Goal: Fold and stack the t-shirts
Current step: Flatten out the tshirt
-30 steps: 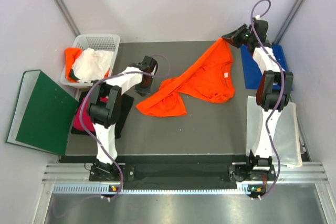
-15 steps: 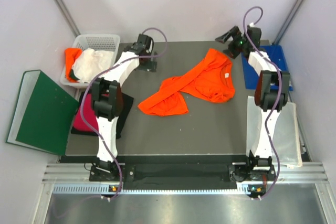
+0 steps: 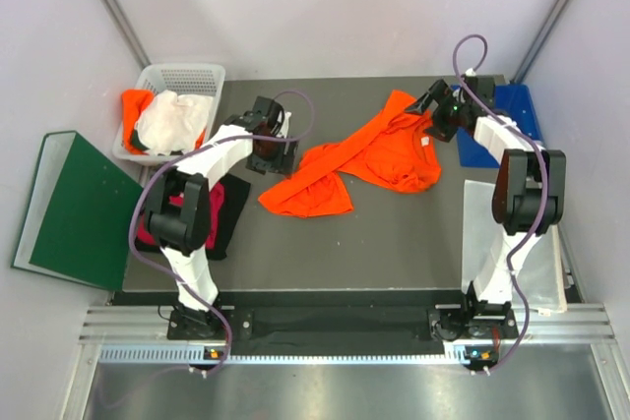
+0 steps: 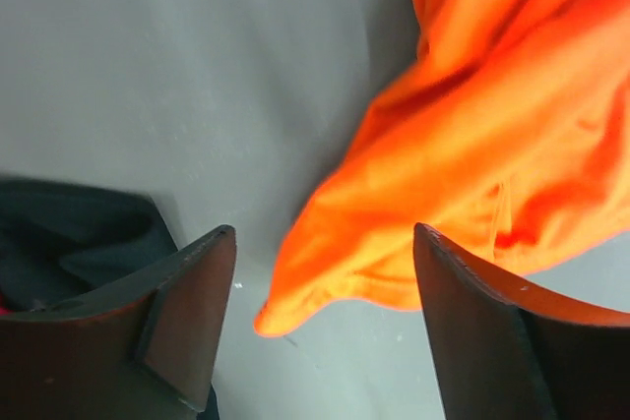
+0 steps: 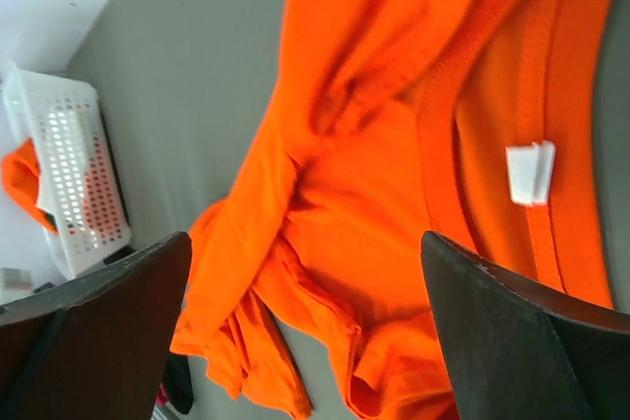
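Two grippers hang over one loose orange shirt, and neither has hold of it.

Farthest left, the binder (image 3: 79, 206) lies off the mat (image 3: 394, 243). The basket (image 3: 182, 73) at the mat's far left corner holds a white shirt (image 3: 169, 120), with a second orange one (image 3: 134, 105) bunched under it and spilling over the rim. Just nearer than the basket, a pink shirt (image 3: 146, 228) and a black shirt (image 3: 231, 209) lie heaped at the mat's left edge. I cannot tell how neatly they are folded.

The left gripper (image 3: 271, 152) sits between that heap and the orange shirt (image 3: 379, 150). Its jaws are parted wide with nothing between them. From the left wrist, a corner of the shirt (image 4: 295, 312) rests on the mat just ahead, and the cloth runs off to the right.

The shirt lies crumpled mid-mat, its long axis slanting from near-left to far-right. The bunched end is just beside the left gripper and the collar end is under the right one.

The right gripper (image 3: 436, 113) is also spread wide and empty, with the collar and its white label (image 5: 532, 172) showing between the fingers. Just right of it lies the folder (image 3: 492, 135), and nearer along the right edge a pale sheet (image 3: 512, 243).

Each arm looks nearest its own end of the shirt. The likely next move is a pinch at both ends, then a pull apart along that slant to lay the shirt flat for folding.
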Available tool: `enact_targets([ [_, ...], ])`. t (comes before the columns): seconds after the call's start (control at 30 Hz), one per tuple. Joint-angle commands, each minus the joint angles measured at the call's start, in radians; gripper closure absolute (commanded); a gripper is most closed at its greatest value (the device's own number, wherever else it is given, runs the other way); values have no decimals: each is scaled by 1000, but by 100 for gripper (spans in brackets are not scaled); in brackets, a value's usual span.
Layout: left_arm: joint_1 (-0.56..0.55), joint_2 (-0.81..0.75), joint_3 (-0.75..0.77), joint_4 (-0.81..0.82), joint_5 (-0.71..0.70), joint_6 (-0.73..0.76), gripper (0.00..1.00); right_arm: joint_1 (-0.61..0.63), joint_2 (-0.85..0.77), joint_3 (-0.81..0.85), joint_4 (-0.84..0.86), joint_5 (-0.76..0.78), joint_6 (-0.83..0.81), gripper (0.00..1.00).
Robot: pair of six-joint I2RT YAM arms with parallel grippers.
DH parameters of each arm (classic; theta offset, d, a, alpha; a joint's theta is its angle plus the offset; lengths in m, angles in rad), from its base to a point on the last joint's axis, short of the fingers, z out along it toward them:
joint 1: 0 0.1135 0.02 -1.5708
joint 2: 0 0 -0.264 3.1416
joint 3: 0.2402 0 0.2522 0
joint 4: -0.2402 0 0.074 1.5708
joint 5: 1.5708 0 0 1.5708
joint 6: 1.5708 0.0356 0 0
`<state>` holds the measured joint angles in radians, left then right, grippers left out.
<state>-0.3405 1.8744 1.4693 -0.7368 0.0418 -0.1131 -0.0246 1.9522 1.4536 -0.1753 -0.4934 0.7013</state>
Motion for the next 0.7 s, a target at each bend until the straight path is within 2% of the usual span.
enact_targets([
  [0.0,5,-69,-52,-9,64,10,24,5,-49,-44,-13,15,-31,0],
  [0.07,5,-63,-82,-13,70,21,27,0,-45,-45,-12,18,-23,0],
  [0.1,5,-58,-90,-15,73,26,32,0,-42,-42,-10,19,-19,0],
  [0.27,5,-35,-106,-13,92,27,37,-8,-15,-3,-58,68,-19,0],
  [0.4,5,-8,-98,-15,75,26,77,-11,37,17,15,43,0,0],
  [0.43,5,5,-95,-13,67,24,100,-11,53,27,34,29,9,2],
  [0.5,5,18,-87,-10,41,16,100,-9,96,51,104,-12,55,8],
  [0.53,5,32,-83,-7,29,13,100,-9,109,59,127,-28,73,18],
  [0.6,5,49,-60,-12,-14,7,100,-6,155,88,167,-71,128,28],
  [0.67,8,72,-37,-16,-33,-3,100,0,195,112,168,-92,162,49],
])
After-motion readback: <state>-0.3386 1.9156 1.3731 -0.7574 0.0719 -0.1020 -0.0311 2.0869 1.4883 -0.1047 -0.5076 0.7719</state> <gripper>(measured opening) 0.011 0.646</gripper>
